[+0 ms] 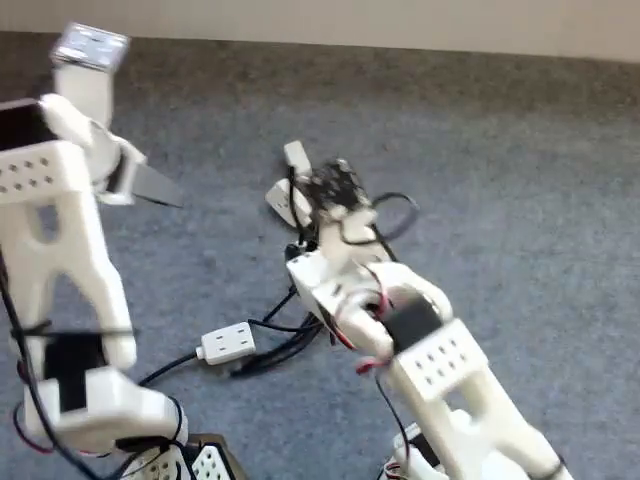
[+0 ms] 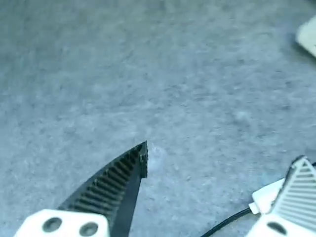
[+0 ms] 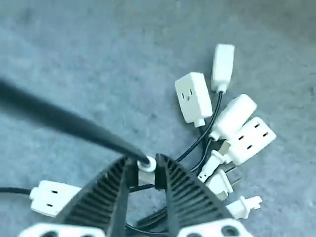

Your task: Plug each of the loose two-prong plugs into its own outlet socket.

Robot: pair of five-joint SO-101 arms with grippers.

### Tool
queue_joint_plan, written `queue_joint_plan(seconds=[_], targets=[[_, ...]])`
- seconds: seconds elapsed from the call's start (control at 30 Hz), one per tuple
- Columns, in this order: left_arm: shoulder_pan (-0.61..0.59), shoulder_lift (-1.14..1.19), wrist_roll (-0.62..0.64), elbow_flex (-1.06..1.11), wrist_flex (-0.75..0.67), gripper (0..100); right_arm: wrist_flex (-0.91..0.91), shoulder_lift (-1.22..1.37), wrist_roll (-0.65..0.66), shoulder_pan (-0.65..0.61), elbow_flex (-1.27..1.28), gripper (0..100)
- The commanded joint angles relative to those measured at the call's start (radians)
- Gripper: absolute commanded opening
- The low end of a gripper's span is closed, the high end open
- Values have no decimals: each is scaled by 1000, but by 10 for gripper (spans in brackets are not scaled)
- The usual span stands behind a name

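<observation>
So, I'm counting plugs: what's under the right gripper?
Black cords cross beneath the right gripper, shut on a white cord end; the fingers cover whatever else lies there.

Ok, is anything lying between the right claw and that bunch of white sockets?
Yes. Black cords and two loose plugs lie between the right claw, shut on a white cord end, and the sockets.

1. I am finding no readable text, number, brand or sign in any of my views.
2. The outlet blocks point(image 3: 193, 98) are facing my right wrist camera with bare slots; any moulded marking is coming out too small to tell.
3. The loose plugs point(image 3: 245, 206) are likewise showing me nothing legible.
</observation>
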Motion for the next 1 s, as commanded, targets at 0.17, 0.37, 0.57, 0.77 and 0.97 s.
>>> queue_joint_plan(seconds=[0.17,0.37,0.57,0.77,0.97], targets=[[243,-723,38,964,-512,421,-24,-332,-17,-28,202,6],[340,-1124,40,1339,-583,425,-67,-308,-17,-142,228,6],[372,-1363,95,1517,-582,425,-99,-205,-20,-147,217,6],[433,-1448,94,1623,-582,425,-143,-124,-25,-145,205,6],[456,-1445,95,1658,-612,423,-79,-99,-69,-151,154,6]])
